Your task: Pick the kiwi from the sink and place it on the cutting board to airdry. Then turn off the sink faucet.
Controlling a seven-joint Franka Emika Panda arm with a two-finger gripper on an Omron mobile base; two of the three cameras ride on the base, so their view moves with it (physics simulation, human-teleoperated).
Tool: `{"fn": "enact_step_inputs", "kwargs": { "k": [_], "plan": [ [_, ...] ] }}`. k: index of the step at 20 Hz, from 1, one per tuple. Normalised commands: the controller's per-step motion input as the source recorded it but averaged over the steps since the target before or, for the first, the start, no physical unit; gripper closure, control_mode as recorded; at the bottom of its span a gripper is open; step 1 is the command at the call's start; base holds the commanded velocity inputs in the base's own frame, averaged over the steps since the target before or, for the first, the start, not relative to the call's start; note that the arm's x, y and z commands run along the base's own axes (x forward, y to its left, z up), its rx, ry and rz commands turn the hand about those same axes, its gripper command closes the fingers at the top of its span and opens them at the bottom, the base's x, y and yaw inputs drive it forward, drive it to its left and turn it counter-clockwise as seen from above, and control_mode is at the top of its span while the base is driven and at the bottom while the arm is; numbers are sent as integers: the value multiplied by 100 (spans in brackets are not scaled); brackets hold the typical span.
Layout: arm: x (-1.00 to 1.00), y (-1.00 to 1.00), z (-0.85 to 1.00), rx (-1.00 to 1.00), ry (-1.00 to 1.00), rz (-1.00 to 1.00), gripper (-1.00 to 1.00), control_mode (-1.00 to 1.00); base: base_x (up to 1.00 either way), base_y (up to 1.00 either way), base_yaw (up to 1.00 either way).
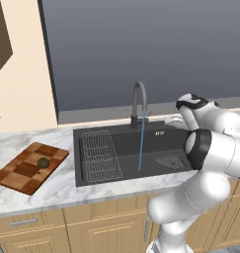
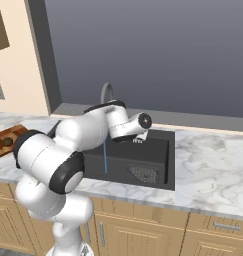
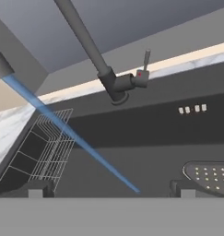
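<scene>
The kiwi [image 1: 43,162] lies on the checkered cutting board [image 1: 30,168], left of the sink [image 1: 126,143]; both also show at the left edge as kiwi [image 2: 8,142] and cutting board [image 2: 3,145]. The sink faucet [image 1: 139,101] [image 3: 115,85] is running, with a thin blue stream [image 1: 140,143] [image 3: 72,133] falling into the basin. Its small side lever [image 3: 145,60] stands upright. My gripper [image 3: 111,191] is open and holds nothing. It hovers over the basin's right half, facing the faucet base with a gap between them. My wrist [image 2: 135,124] hangs above the sink [image 2: 155,150].
A wire rack [image 1: 99,155] [image 3: 44,147] fills the sink's left part. A drain grate [image 1: 168,161] [image 3: 210,175] sits at the right. Marble counter [image 2: 213,160] runs on both sides, with a grey window ledge behind the faucet and wooden cabinets below.
</scene>
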Motion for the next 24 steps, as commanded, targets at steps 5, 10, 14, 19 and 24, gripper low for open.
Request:
{"fn": "enact_step_inputs", "kwargs": {
  "k": [5,10,14,19,24],
  "plan": [
    [15,0,4,3,0,-1,-100,-100,0,0,0],
    [13,0,0,2,0,-1,-100,-100,0,0,0],
    [12,0,0,3,0,-1,-100,-100,0,0,0],
    [9,-1,0,2,0,0,-100,-100,0,0,0],
    [6,-2,-5,1,0,0,-100,-100,0,0,0]
  ]
}}
